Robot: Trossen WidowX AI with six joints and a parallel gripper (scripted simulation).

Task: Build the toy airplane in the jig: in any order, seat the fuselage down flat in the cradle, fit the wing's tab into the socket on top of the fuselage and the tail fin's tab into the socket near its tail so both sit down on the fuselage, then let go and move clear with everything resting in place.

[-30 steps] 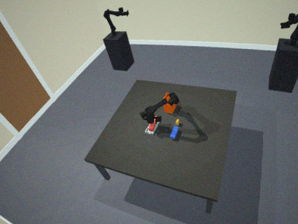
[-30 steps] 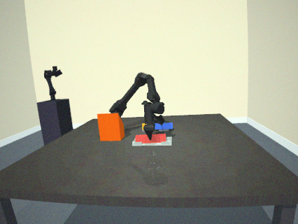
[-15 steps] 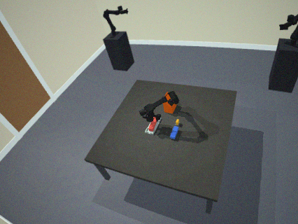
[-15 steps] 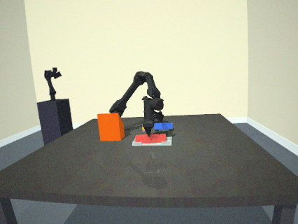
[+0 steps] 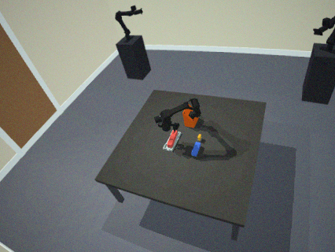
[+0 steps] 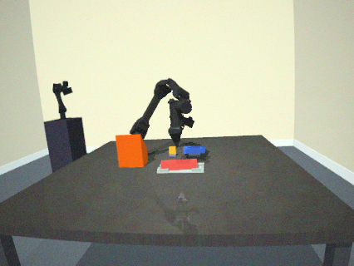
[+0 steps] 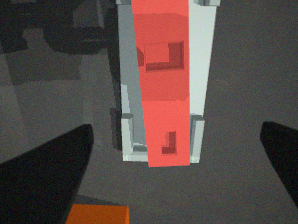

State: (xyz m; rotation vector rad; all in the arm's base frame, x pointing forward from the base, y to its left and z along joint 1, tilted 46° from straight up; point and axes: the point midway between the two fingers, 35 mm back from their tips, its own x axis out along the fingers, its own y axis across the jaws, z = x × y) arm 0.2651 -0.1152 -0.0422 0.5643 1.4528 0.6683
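Observation:
The red fuselage [image 5: 172,138] [image 6: 179,165] [image 7: 167,112] lies in the pale grey cradle [image 5: 178,137] [image 6: 201,167] [image 7: 202,55]. In the wrist view it is slightly skewed to the cradle, with a wider gap on its left; whether it sits fully flat I cannot tell. Its large and small sockets are empty. My gripper [image 5: 175,127] [image 6: 176,143] [image 7: 176,130] is wide open and empty above the fuselage's small-socket end, clear of it. The blue wing [image 5: 196,149] [image 6: 194,150] and the yellow tail fin [image 5: 199,137] [image 6: 172,150] stand apart on the table, beside the cradle.
An orange block [image 5: 189,119] [image 6: 131,150] [image 7: 100,215] stands by the arm's base, near the cradle's small-socket end. The dark table [image 5: 157,173] [image 6: 249,199] carries everything. Other arms on dark pedestals [image 5: 134,59] [image 6: 64,141] stand away from the table.

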